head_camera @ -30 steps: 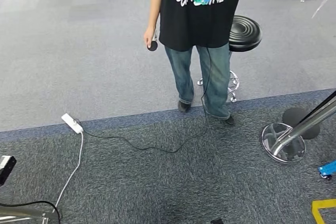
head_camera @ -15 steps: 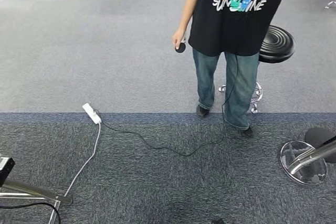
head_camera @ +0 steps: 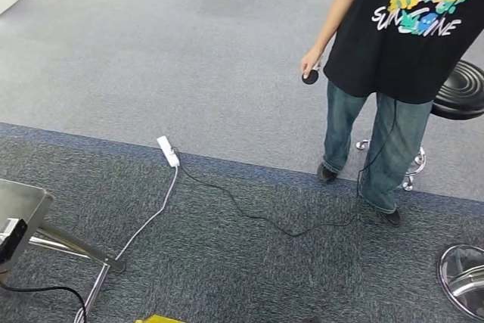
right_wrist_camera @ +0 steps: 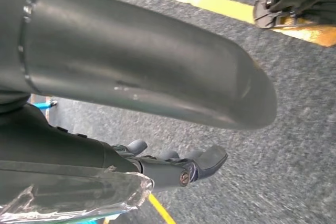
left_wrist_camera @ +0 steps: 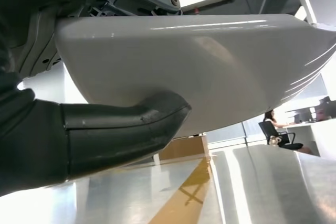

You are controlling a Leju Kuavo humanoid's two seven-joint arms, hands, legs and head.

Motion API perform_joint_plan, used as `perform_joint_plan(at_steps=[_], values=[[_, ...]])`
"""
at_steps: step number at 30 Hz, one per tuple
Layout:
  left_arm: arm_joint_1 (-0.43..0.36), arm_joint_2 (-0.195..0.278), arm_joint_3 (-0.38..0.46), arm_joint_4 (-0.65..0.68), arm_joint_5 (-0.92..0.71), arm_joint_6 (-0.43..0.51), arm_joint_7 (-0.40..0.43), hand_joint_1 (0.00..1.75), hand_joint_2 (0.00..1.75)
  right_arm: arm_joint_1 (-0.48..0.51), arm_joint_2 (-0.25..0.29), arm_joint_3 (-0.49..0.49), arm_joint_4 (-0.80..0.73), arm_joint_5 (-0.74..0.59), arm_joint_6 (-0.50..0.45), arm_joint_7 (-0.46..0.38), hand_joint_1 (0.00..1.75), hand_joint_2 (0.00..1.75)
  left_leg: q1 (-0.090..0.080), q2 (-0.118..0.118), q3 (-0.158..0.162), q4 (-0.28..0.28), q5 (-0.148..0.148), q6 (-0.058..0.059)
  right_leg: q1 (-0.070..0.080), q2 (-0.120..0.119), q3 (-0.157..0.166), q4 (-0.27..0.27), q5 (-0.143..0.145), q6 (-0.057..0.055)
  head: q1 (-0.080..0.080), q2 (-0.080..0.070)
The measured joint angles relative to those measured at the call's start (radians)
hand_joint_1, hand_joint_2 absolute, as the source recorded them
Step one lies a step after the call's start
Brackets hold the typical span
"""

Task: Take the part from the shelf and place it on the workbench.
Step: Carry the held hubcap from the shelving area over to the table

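- Head view: I'm looking down at grey carpet. A person (head_camera: 399,73) is standing at the upper right, holding a small black object (head_camera: 310,76). A white power strip (head_camera: 169,151) is lying on the carpet with its cord (head_camera: 268,217) trailing toward the person's feet. A metal bench corner (head_camera: 23,198) is showing at the left edge.
- Left wrist view: my left hand (left_wrist_camera: 91,135) is gripping a pale grey part (left_wrist_camera: 198,72), thumb pressing beneath it, above a shiny surface (left_wrist_camera: 257,182).
- Right wrist view: my right hand (right_wrist_camera: 174,169) is hanging over carpet, its fingers fairly straight, holding nothing.
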Motion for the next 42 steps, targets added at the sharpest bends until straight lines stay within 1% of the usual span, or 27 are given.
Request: perform_joint_plan(at_steps=[4,8,9,11,12,13,15,17,18,19,20,22,23,24,25,26,28,29,31,32,33,35,37,39,40,41,42], values=[[0.000,0.013,-0.017,0.007,0.000,0.000,0.017,1.33,1.75,-0.001,0.002,0.000,0.001,-0.001,0.001,-0.001,0.00,0.00,-0.003,0.069,-0.017,0.040,-0.030,-0.017,-0.004,-0.029,0.009,-0.009,0.002,-0.014,-0.008,0.000],[-0.004,0.014,-0.023,0.009,0.000,0.000,0.020,1.33,1.75,0.000,0.002,0.000,0.001,-0.001,0.001,-0.001,0.00,0.00,-0.002,0.085,-0.036,0.082,-0.054,-0.021,-0.003,-0.038,0.010,-0.009,0.000,-0.019,-0.009,0.000],[-0.003,0.014,-0.029,0.013,0.000,0.000,0.021,1.33,1.75,0.001,0.002,0.000,0.001,-0.002,0.002,-0.001,0.00,0.00,0.000,0.094,-0.067,0.144,-0.077,-0.025,-0.002,-0.052,0.012,-0.008,-0.002,-0.021,-0.009,0.000],[-0.001,0.016,-0.044,0.023,0.000,0.000,0.032,1.33,1.75,0.001,0.002,0.000,0.001,-0.005,0.002,-0.002,0.00,0.00,0.005,0.115,-0.085,0.178,-0.064,-0.030,-0.001,-0.091,0.020,-0.008,-0.011,-0.021,-0.009,0.000],[0.000,0.018,-0.052,0.027,-0.001,0.000,0.038,1.33,1.75,0.001,0.002,0.000,0.001,-0.007,0.002,-0.003,0.00,0.00,0.007,0.134,-0.073,0.155,-0.040,-0.030,0.000,-0.112,0.026,-0.008,-0.016,-0.019,-0.009,0.000],[-0.001,0.021,-0.059,0.029,-0.001,0.000,0.045,1.33,1.75,0.001,0.002,0.000,0.001,-0.009,0.002,-0.005,0.00,0.00,0.002,0.156,-0.037,0.083,-0.009,-0.027,0.003,-0.126,0.031,-0.006,-0.022,-0.014,-0.010,0.000],[-0.005,0.024,-0.071,0.031,-0.001,0.000,0.051,1.33,1.75,0.000,0.003,0.000,0.001,-0.012,0.002,-0.007,0.00,0.00,-0.006,0.185,-0.004,0.015,0.003,-0.013,0.010,-0.145,0.036,-0.005,-0.030,-0.003,-0.009,0.000],[-0.001,0.027,-0.078,0.033,-0.001,0.000,0.056,1.33,1.75,-0.002,0.003,-0.001,0.001,-0.013,0.002,-0.007,0.00,0.00,-0.009,0.173,-0.005,0.009,-0.001,0.000,0.013,-0.166,0.040,-0.007,-0.035,0.006,-0.007,0.000],[0.002,0.028,-0.080,0.034,-0.001,0.000,0.058,1.33,1.75,-0.003,0.003,-0.001,0.001,-0.013,0.002,-0.008,0.00,0.00,-0.007,0.162,-0.005,0.006,-0.001,0.006,0.013,-0.164,0.040,-0.004,-0.041,0.011,-0.006,0.000],[0.003,0.030,-0.084,0.035,-0.001,0.000,0.062,1.33,1.75,-0.004,0.003,-0.001,0.001,-0.014,0.002,-0.008,0.00,0.00,-0.004,0.153,-0.004,0.004,0.001,0.012,0.011,-0.148,0.033,0.013,-0.054,0.016,-0.005,0.000],[0.002,0.031,-0.088,0.037,-0.001,0.000,0.066,1.33,1.75,-0.004,0.003,-0.001,0.001,-0.015,0.002,-0.008,0.00,0.00,-0.001,0.143,-0.003,0.002,0.002,0.018,0.009,-0.125,0.015,0.052,-0.077,0.020,-0.003,0.000],[0.000,0.032,-0.097,0.040,-0.001,0.000,0.071,1.33,1.75,-0.002,0.003,-0.001,0.001,-0.016,0.003,-0.009,0.00,0.00,0.001,0.122,-0.003,0.002,0.002,0.026,0.006,-0.079,-0.053,0.184,-0.137,0.025,0.001,0.000],[0.000,0.031,-0.101,0.042,-0.001,0.000,0.071,1.33,1.75,0.000,0.003,-0.001,0.001,-0.017,0.004,-0.009,0.00,0.00,0.000,0.110,-0.003,0.002,0.002,0.028,0.006,-0.071,-0.088,0.248,-0.158,0.025,0.001,0.000],[0.001,0.031,-0.103,0.045,-0.001,0.000,0.071,1.33,1.75,0.001,0.003,-0.001,0.001,-0.018,0.004,-0.009,0.00,0.00,0.000,0.097,-0.003,0.003,0.002,0.029,0.006,-0.066,-0.113,0.285,-0.161,0.025,0.001,0.000],[0.001,0.030,-0.104,0.048,-0.001,0.000,0.071,1.33,1.75,0.002,0.003,-0.001,0.001,-0.018,0.005,-0.009,0.00,0.00,0.000,0.084,-0.002,0.003,0.001,0.029,0.006,-0.064,-0.120,0.283,-0.144,0.023,0.001,0.000],[0.001,0.030,-0.105,0.050,-0.001,0.000,0.071,1.33,1.75,0.002,0.003,-0.001,0.001,-0.019,0.005,-0.009,0.00,0.00,0.000,0.070,0.000,0.003,0.001,0.028,0.006,-0.059,-0.107,0.242,-0.109,0.021,0.001,0.000],[0.001,0.030,-0.106,0.052,-0.001,0.000,0.071,1.33,1.75,0.001,0.003,-0.001,0.001,-0.019,0.006,-0.009,0.00,0.00,-0.001,0.045,0.003,0.004,-0.002,0.024,0.004,-0.026,-0.049,0.104,-0.033,0.013,0.001,0.000],[0.000,0.030,-0.107,0.052,-0.001,0.000,0.071,1.33,1.75,0.001,0.003,-0.001,0.001,-0.019,0.006,-0.009,0.00,0.00,-0.001,0.033,0.002,0.006,-0.002,0.020,0.002,-0.009,-0.023,0.048,-0.013,0.010,0.000,0.000],[0.001,0.032,-0.109,0.054,-0.001,0.000,0.074,1.33,1.75,0.000,0.003,-0.001,0.001,-0.019,0.006,-0.009,0.00,0.00,0.001,0.013,-0.004,0.007,-0.001,0.007,0.002,0.005,0.000,0.008,-0.010,0.004,0.000,0.000],[0.002,0.034,-0.110,0.055,-0.001,0.000,0.078,1.33,1.75,0.000,0.003,-0.001,0.001,-0.019,0.006,-0.009,0.00,0.00,0.004,0.003,-0.006,0.006,0.002,0.000,0.003,-0.004,0.004,0.004,-0.010,0.002,0.000,0.000],[0.005,0.037,-0.112,0.056,-0.001,0.000,0.083,1.33,1.75,-0.001,0.003,-0.001,0.001,-0.019,0.007,-0.010,0.00,0.00,0.006,0.003,-0.008,0.007,0.001,-0.006,0.003,-0.014,0.006,0.001,-0.008,-0.003,0.000,0.000],[0.007,0.047,-0.120,0.059,-0.001,0.000,0.096,1.33,1.75,-0.002,0.004,-0.001,0.001,-0.020,0.008,-0.011,0.00,0.00,0.005,0.041,-0.024,0.044,-0.024,-0.017,0.000,-0.034,0.013,-0.008,-0.004,-0.015,-0.004,0.000],[0.006,0.057,-0.141,0.062,-0.001,0.000,0.109,1.33,1.75,0.000,0.005,-0.001,0.001,-0.021,0.009,-0.013,0.00,0.00,0.004,0.092,-0.077,0.155,-0.083,-0.026,0.000,-0.057,0.017,-0.011,-0.005,-0.022,-0.009,0.000],[0.010,0.064,-0.169,0.067,-0.001,0.000,0.126,1.33,1.75,0.002,0.005,-0.001,0.001,-0.023,0.009,-0.015,0.00,0.00,0.008,0.108,-0.130,0.261,-0.120,-0.033,0.000,-0.082,0.017,-0.011,-0.008,-0.024,-0.009,0.000],[0.012,0.068,-0.185,0.072,-0.001,0.000,0.137,1.33,1.75,0.002,0.005,-0.001,0.001,-0.025,0.010,-0.016,0.00,0.00,0.009,0.112,-0.135,0.271,-0.113,-0.035,0.000,-0.094,0.018,-0.011,-0.010,-0.024,-0.009,0.000],[0.014,0.072,-0.201,0.076,-0.001,0.000,0.148,1.33,1.75,0.001,0.005,-0.001,0.001,-0.026,0.010,-0.017,0.00,0.00,0.010,0.115,-0.121,0.244,-0.089,-0.035,0.000,-0.106,0.020,-0.010,-0.012,-0.022,-0.009,0.000],[0.014,0.078,-0.217,0.081,-0.001,0.000,0.159,1.33,1.75,0.001,0.005,-0.001,0.001,-0.027,0.011,-0.018,0.00,0.00,0.011,0.127,-0.088,0.184,-0.055,-0.034,0.000,-0.117,0.022,-0.010,-0.014,-0.020,-0.009,0.000]])
